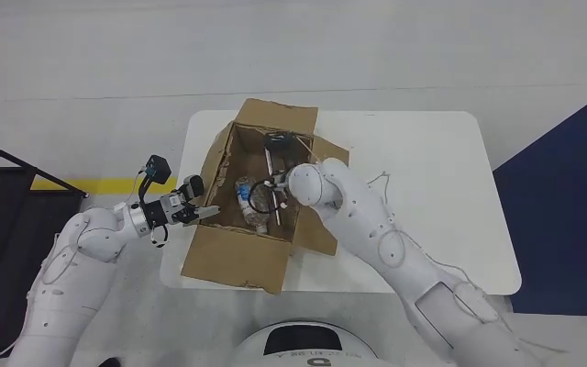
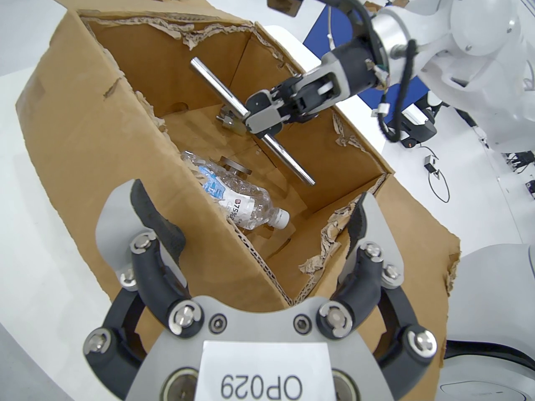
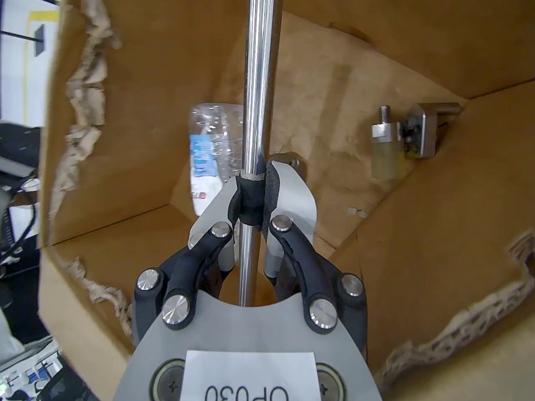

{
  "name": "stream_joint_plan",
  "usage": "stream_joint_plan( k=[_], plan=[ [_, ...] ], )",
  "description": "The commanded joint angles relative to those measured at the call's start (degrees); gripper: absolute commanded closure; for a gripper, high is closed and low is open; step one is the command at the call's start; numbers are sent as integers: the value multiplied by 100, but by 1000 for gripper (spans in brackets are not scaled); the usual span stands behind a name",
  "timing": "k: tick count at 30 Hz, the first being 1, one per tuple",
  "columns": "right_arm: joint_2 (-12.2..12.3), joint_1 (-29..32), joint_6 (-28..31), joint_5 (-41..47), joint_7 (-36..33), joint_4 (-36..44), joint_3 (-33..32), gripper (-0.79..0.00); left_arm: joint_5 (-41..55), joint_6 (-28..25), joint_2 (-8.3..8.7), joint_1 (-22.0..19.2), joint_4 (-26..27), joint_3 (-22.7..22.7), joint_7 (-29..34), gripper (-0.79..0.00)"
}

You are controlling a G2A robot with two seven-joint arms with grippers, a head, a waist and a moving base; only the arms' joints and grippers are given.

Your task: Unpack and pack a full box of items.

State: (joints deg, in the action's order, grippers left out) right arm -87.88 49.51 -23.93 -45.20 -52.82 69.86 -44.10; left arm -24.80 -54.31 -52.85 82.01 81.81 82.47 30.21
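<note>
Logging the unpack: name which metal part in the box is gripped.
The rod, clamped in the right tool; the bracket lies ungripped in the box.

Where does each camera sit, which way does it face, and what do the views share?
Top view: above the arms, facing down at the table and open box; left arm and right arm show.
Left wrist view: on the left wrist outside the box, facing in past the open left pincer; the right pincer shows inside.
Right wrist view: on the right wrist, facing the box floor along the rod that the right pincer grips.
Shared: both wrist views show rod and bottle.
</note>
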Motion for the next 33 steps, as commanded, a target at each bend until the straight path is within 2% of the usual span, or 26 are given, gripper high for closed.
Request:
stream_joint_plan(
  k=[1,2,3,4,10,14,17,21,24,27,33],
  plan=[
    [-90,-160,-104,111,-76,-304,146,0,0,0,0,0,0,0,0,-785],
    [-130,-229,-145,137,-72,-450,203,-139,0,0,0,0,0,0,0,-785],
    [-171,-285,-185,147,-51,-568,269,-357,0,0,0,0,0,0,0,-785],
    [-210,-326,-201,189,-43,-661,323,-785,0,0,0,0,0,0,0,-785],
    [-297,-450,46,538,180,-762,218,-785,0,0,0,0,0,0,0,-785],
    [-101,-162,311,656,311,36,-428,-785,0,0,0,0,0,0,0,-785],
    [163,455,653,523,220,1155,-1149,-785,0,0,0,0,0,0,0,-785],
    [490,1622,1462,793,-60,2749,-2397,-785,0,0,0,0,0,0,0,-785],
    [631,2293,2027,1151,-115,3388,-3134,-785,0,0,0,0,0,0,0,-785],
    [703,2602,2170,1209,24,3531,-3528,-785,0,0,0,0,0,0,0,-785],
    [758,2559,2119,1378,87,3062,-3841,-785,0,0,0,0,0,0,0,-785]
  ],
)
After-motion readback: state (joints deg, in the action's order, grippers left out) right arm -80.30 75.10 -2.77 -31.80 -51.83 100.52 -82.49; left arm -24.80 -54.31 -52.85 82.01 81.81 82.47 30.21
